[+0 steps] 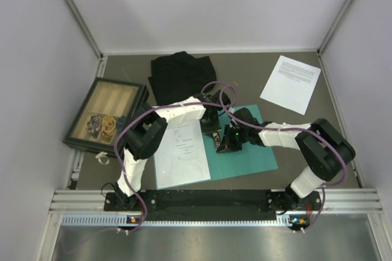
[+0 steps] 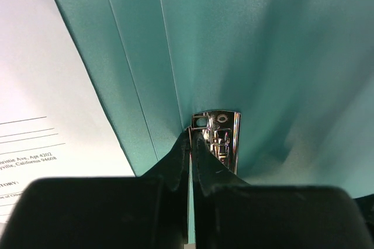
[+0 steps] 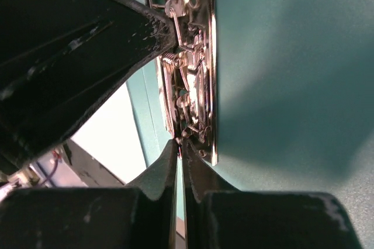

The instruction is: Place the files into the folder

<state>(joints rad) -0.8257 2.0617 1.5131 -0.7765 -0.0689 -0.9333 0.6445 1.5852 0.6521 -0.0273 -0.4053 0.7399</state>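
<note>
The teal folder (image 1: 257, 154) lies open in the middle of the table. One white file (image 1: 180, 151) rests on its left flap, and the other file (image 1: 291, 83) lies at the back right, apart from it. Both grippers meet at the metal clip (image 3: 196, 73) on the spine. My left gripper (image 2: 191, 135) is shut, its tips against one end of the clip (image 2: 225, 135). At the opposite end my right gripper (image 3: 181, 144) is also shut, tips touching the clip. Whether either pinches a thin part of the clip does not show. The left gripper's dark finger (image 3: 76, 56) crosses the right wrist view.
A black cloth (image 1: 180, 74) lies at the back centre. A dark-framed wooden tray (image 1: 107, 114) with small items stands at the left. Grey walls close in three sides, and a metal rail (image 1: 214, 196) runs along the near edge.
</note>
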